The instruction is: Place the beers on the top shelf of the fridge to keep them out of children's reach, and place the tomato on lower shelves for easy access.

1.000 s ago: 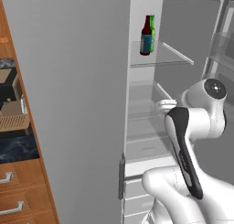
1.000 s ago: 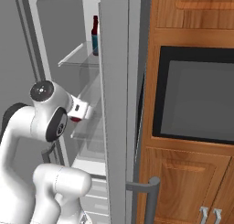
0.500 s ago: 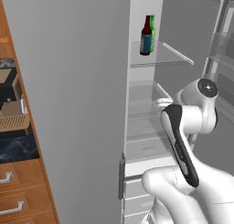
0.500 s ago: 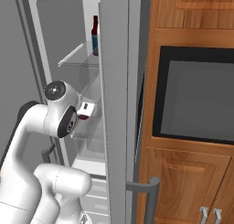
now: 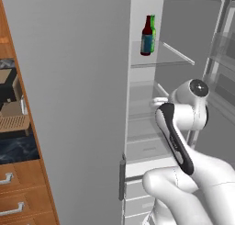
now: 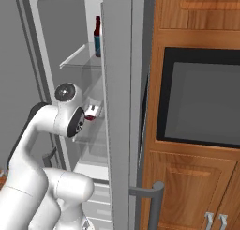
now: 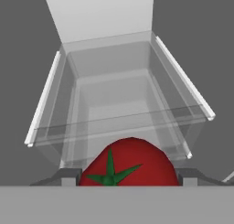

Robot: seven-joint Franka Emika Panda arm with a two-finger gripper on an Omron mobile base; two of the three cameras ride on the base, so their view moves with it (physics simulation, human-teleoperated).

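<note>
Lighting is even and diffuse with no visible source, shadows are faint, the fridge (image 5: 174, 45) interior is pale, and all rendered views appear slightly soft.

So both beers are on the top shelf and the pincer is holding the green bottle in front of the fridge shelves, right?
Not quite. The pincer holds the tomato, not a bottle, as the hand view shows. Both beers do stand on the top shelf, and the pincer does face the fridge shelves.

Glossy red tomato (image 7: 130, 161) with green star-shaped stalk. Dark brown beer (image 5: 147, 36), blue label, beside green beer (image 5: 153, 29). Light-grey fridge (image 5: 73, 95), pale inside, clear glass shelves (image 7: 123, 118). Orange-brown wood cabinets (image 6: 197, 187).
</note>
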